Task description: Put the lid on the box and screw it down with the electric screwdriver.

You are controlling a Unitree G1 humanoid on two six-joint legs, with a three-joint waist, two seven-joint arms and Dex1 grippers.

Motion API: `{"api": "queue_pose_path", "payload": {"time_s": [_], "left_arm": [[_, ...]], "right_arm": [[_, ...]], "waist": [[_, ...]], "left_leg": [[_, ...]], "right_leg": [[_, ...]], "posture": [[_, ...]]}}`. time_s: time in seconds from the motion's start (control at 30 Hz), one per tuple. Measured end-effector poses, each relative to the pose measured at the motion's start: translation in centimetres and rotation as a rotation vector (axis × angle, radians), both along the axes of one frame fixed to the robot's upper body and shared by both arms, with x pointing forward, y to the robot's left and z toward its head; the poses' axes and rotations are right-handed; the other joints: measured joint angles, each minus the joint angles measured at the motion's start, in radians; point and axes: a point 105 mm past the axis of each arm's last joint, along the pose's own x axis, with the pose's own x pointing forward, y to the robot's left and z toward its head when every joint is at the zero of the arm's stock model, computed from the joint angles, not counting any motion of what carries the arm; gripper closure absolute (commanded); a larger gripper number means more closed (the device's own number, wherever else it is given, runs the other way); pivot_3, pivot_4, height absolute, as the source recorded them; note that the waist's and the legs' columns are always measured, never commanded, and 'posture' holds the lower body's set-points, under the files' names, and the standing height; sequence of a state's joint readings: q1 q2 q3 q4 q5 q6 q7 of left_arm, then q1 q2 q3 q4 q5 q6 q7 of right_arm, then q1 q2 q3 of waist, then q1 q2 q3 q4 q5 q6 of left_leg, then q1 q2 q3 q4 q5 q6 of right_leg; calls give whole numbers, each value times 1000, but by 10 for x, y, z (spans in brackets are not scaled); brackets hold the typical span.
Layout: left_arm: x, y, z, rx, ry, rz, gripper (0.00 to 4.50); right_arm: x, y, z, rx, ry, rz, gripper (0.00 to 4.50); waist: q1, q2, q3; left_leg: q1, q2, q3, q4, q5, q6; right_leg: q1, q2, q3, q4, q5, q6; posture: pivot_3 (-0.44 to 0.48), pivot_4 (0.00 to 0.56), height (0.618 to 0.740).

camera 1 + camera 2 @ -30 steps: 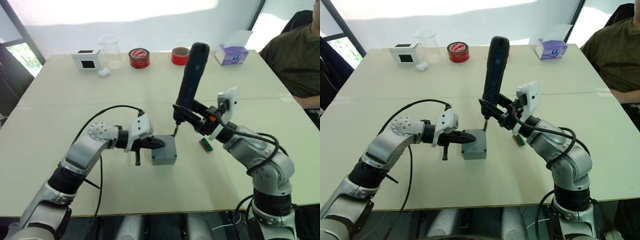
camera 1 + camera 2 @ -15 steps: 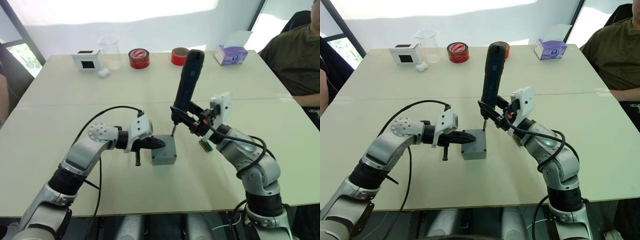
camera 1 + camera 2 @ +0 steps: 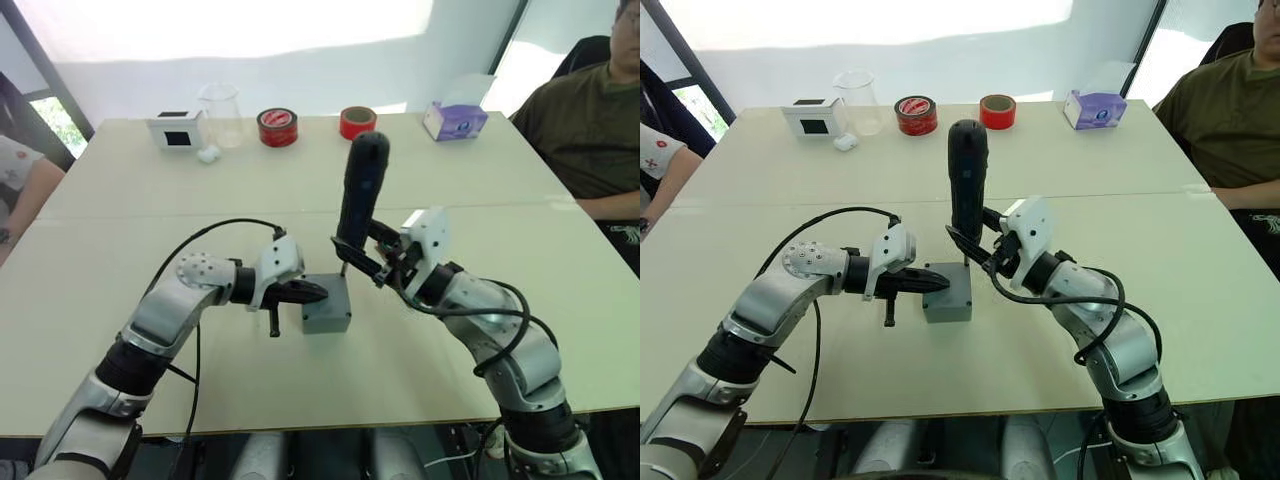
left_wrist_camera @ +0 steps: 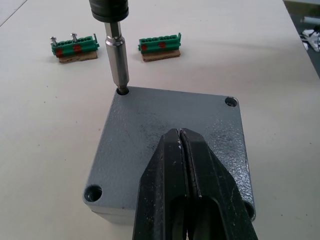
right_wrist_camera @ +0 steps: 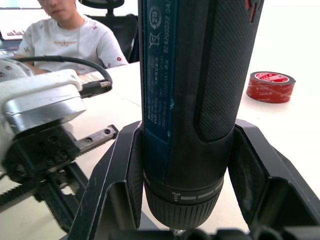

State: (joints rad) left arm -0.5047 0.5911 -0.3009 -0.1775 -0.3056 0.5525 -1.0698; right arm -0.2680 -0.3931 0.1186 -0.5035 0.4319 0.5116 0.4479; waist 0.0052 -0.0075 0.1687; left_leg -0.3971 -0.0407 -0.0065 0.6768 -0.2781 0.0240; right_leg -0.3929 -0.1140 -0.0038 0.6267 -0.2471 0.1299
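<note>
Lid (image 4: pixel 170 130) seated on box (image 3: pixel 326 316), mid-counter (image 3: pixel 120 240). Right claw (image 5: pixel 180 200) grips electric screwdriver (image 3: pixel 966 185), bit in one corner hole. Left claw (image 4: pixel 186 165), closed, presses lid. Remaining corner holes apparently pending.

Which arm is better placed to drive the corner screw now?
Right. Its gripper holds the electric screwdriver with the bit already in a corner hole of the lid; the left gripper, jaws shut, presses on the lid.

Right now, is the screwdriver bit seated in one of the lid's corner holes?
Yes, the electric screwdriver has its bit tip down in a corner hole of the lid.
</note>
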Motion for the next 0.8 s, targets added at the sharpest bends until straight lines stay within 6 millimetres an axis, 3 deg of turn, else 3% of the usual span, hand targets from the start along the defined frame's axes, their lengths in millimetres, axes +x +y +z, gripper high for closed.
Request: {"api": "queue_pose_path", "payload": {"time_s": [0.17, 0.8], "left_arm": [[1, 2, -3, 7, 14, 11, 4500], [-2, 4, -10, 15, 39, 23, 4500]], "right_arm": [[2, -1, -5, 19, 40, -17, 2718], [5, -4, -13, 20, 81, -31, 2718]], "waist": [[2, -4, -13], [5, -4, -36]], "left_leg": [[7, -1, 0, -10, 0, 0], [8, 0, 0, -14, 0, 0]], "right_leg": [[4, -2, 0, -7, -1, -2], [4, -4, 0, -12, -2, -3]], "posture": [[0, 150, 740], [0, 150, 740]]}}
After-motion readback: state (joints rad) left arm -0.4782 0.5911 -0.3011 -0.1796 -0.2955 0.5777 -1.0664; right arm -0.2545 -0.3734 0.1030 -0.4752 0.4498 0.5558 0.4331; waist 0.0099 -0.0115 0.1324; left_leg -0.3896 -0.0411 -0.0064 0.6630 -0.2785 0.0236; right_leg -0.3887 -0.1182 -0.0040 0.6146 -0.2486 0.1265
